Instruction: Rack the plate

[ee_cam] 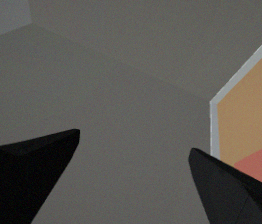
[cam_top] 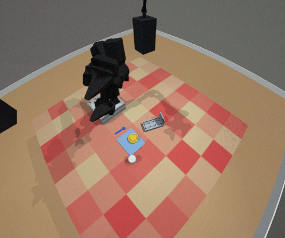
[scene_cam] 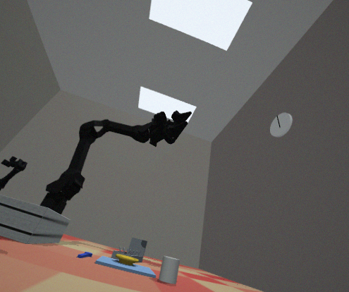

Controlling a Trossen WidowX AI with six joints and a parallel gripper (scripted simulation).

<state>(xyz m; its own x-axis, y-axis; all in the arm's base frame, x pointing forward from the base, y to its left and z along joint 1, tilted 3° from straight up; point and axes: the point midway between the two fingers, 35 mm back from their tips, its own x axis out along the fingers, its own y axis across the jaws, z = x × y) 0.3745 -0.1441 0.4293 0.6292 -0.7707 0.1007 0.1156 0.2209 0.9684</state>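
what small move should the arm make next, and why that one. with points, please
Probably swing the open gripper [cam_top: 88, 109] [scene_cam: 190, 117] [ee_cam: 135, 144] down toward the yellow plate [cam_top: 133, 138] [scene_cam: 127, 259], fingers kept apart: it hangs high above the table with nothing between its fingers, while the plate lies flat on the blue mat [cam_top: 124, 141] [scene_cam: 143, 271], outside the dish rack [cam_top: 151, 125] [scene_cam: 137, 248].

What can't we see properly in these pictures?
- Numbers on the wall clock: too small to read in the exterior view.
- The dish rack's lower front: hidden behind the yellow plate and blue mat in the exterior view.
- Inside the white cup-like thing: too small from the top to tell if it's hollow.
- The black block at the top view's left: cut off by the edge.
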